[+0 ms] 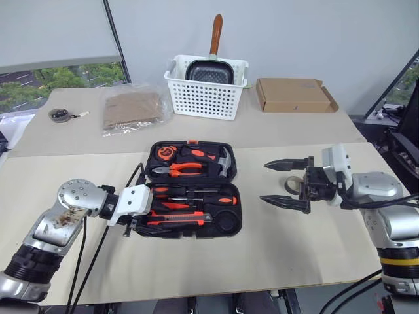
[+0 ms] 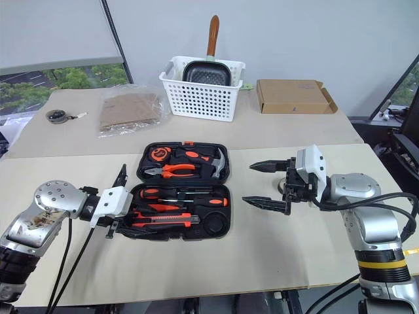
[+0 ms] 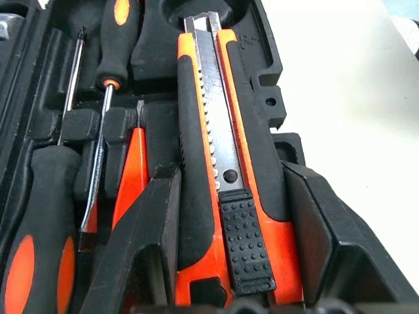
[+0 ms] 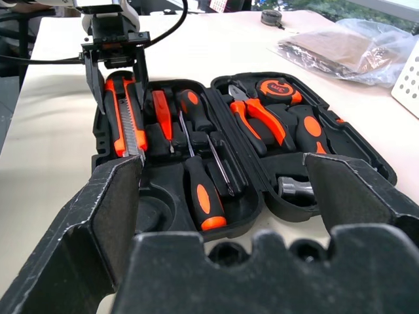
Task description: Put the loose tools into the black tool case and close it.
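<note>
Tools lie slotted in the open black tool case (image 1: 194, 188) mid-table (image 1: 288, 248), left claw (image 4: 116, 57) half-spread straddling the utility knife (image 3: 222, 170) at the case's 9 o'clock, seemingly seating it, right claw (image 1: 285, 184) gaping empty at 3 o'clock.

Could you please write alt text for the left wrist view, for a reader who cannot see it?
The left gripper, its two black fingers apart, straddles the orange-black utility knife lying in its slot in the open black tool case. Beside the knife lie a slim orange screwdriver and two orange-and-black-handled screwdrivers.
</note>
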You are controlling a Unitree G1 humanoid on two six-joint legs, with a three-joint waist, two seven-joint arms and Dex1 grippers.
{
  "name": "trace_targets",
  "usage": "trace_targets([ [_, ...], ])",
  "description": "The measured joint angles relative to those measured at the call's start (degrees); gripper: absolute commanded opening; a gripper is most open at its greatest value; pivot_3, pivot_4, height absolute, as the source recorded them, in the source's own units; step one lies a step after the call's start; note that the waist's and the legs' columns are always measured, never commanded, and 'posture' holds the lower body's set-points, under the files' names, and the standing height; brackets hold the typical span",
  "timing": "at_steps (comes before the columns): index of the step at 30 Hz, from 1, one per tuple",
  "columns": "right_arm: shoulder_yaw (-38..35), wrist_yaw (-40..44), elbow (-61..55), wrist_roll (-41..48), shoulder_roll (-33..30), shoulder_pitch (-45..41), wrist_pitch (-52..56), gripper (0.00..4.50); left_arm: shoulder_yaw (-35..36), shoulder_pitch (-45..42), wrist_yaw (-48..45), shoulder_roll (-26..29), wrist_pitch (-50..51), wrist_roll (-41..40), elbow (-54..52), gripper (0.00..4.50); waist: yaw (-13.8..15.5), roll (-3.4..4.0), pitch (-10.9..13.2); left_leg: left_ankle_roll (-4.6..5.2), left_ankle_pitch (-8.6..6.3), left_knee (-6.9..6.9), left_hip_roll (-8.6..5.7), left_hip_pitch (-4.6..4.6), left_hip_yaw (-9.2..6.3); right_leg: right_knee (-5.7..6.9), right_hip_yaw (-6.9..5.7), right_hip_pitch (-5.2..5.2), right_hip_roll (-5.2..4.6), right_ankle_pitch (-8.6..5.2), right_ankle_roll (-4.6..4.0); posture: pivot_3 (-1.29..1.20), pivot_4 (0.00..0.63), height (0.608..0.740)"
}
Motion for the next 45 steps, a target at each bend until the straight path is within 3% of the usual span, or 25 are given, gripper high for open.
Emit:
trace_targets([
  [9,-0.07,-0.45,-0.63,1.0,-0.1,0.4,0.49,4.5,-1.67,-2.05,-0.6,-0.01,-5.29,3.53,4.23,1.78,-0.07,0.0,0.0,0.03,-0.01,0.02,0.0,0.0,0.01,0.0,0.01,0.01,-0.01,0.0,0.0,0.0,0.15,0.7],
  [11,-0.07,-0.61,-0.63,1.01,-0.11,0.47,0.49,4.5,-1.67,-2.16,-0.75,-0.16,-5.46,3.45,4.62,2.78,-0.07,0.0,0.0,0.03,-0.01,0.02,0.0,0.01,0.01,0.02,0.0,0.01,-0.01,0.0,0.0,0.0,0.15,0.7],
  [12,-0.07,-0.69,-0.63,1.03,-0.12,0.5,0.49,4.5,-1.67,-2.18,-0.76,-0.18,-5.44,3.29,4.89,2.9,-0.08,0.0,0.0,0.03,-0.01,0.02,0.0,0.02,0.01,0.02,0.0,0.01,-0.01,0.0,0.0,0.0,0.15,0.7],
  [17,-0.07,-0.78,-0.63,1.29,-0.18,0.54,0.49,4.5,-0.95,-2.55,-0.32,-0.33,-5.04,2.45,5.02,4.41,-0.19,0.0,0.0,0.05,-0.02,0.01,0.0,0.02,0.02,0.02,0.02,0.02,-0.01,0.0,0.01,0.0,0.15,0.7],
  [26,-0.07,-0.82,-0.56,1.3,-0.25,0.73,0.48,4.5,3.02,-1.77,0.46,-3.16,1.03,-6.33,2.73,4.41,-0.23,-0.01,0.01,0.09,-0.04,0.04,0.0,0.06,0.07,0.03,0.07,0.06,-0.01,0.01,0.04,0.0,0.15,0.7],
  [27,-0.07,-0.81,-0.53,1.29,-0.25,0.73,0.47,4.5,3.87,-1.77,0.82,-3.56,2.31,-7.86,2.24,3.89,-0.21,-0.01,0.01,0.09,-0.04,0.05,0.0,0.09,0.07,0.03,0.07,0.09,-0.01,0.01,0.05,0.0,0.15,0.7],
  [30,-0.04,-0.81,-0.36,1.27,-0.25,0.62,0.46,4.5,5.27,-1.82,1.94,-5.52,3.88,-10.45,1.47,2.89,-0.18,-0.01,0.01,0.09,-0.04,0.06,0.0,0.24,0.07,0.02,0.08,0.26,-0.02,0.02,0.06,0.0,0.15,0.7],
  [37,-0.03,-0.74,-0.08,1.25,-0.25,0.42,0.43,4.5,4.12,0.27,-1.04,-5.77,3.2,-10.14,2.38,0.28,-0.3,-0.01,0.0,0.08,-0.05,0.05,0.0,0.24,0.08,0.02,0.1,0.22,0.0,0.01,0.04,0.0,0.15,0.7],
  [38,-0.03,-0.74,-0.06,1.25,-0.25,0.42,0.44,4.5,3.41,0.41,-1.64,-5.82,2.05,-9.37,3.41,0.08,-0.27,-0.01,0.0,0.08,-0.05,0.05,0.0,0.24,0.08,0.03,0.09,0.22,-0.01,0.01,0.04,0.0,0.15,0.7],
  [45,-0.03,-0.78,-0.11,1.24,-0.3,0.41,0.44,4.5,0.12,-0.58,-2.6,-10.07,-4.11,-5.14,10.05,0.08,0.23,-0.01,0.0,0.1,-0.05,0.09,-0.02,0.25,0.08,0.0,0.1,0.26,-0.06,0.03,0.06,0.0,0.15,0.7],
])
